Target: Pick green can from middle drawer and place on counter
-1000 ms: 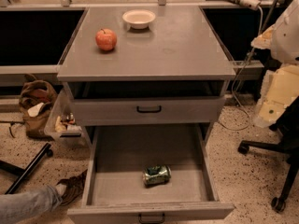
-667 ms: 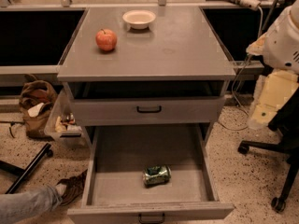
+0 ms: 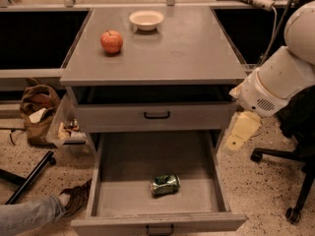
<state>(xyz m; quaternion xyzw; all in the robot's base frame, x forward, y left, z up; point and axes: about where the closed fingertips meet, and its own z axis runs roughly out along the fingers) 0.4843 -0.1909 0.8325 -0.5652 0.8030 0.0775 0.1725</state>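
The green can [image 3: 165, 184] lies on its side on the grey floor of the open middle drawer [image 3: 118, 200], right of centre and near the front. The counter [image 3: 182, 48] is the broad grey top of the cabinet above. My white arm [image 3: 280, 82] comes in from the right. Its pale gripper [image 3: 241, 132] hangs beside the cabinet's right side, level with the upper drawer front. It is above and to the right of the can, well apart from it, and holds nothing that I can see.
A red apple [image 3: 111, 41] and a pale bowl [image 3: 146, 19] sit on the counter's far left part. A shut drawer with a black handle [image 3: 157, 115] is above the open one. A person's leg and shoe [image 3: 54, 205] lie at left; an office chair base [image 3: 290, 181] stands at right.
My arm has swung left and down, bringing the gripper closer to the cabinet's right side. The can, apple and bowl have not moved.
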